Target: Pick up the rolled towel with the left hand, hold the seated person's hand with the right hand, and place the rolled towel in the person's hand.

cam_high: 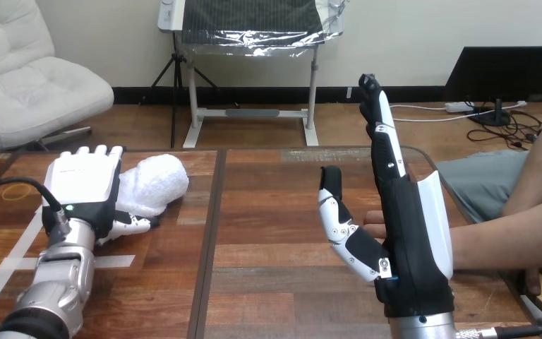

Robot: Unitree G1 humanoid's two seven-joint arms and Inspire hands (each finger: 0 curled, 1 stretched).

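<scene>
Standing straight up, the fingers (382, 134) of the right hand (413, 244) are fully stretched out and close on nothing. The thumb (339, 219) juts out apart from them toward the middle of the table (275, 212). This hand stands edge-on near the table's right part, its white back shell turned toward the right side. The tips of the person's hand (372, 227) show low in the gap between the thumb and the palm, and the rest of that hand is hidden behind the robot's. Whether the two touch cannot be told, and nothing of the robot's hand is wrapped round it. The person's forearm (515, 240) reaches in from the right edge, level with the robot's palm.

At the table's left part, the left hand (81, 183) lies back up against the left end of the rolled towel (157, 185). The white towel rests on the wood and sticks out to the hand's right. Whether this hand has hold of the towel cannot be told. Its silver forearm (60, 282) runs down to the bottom left corner.
</scene>
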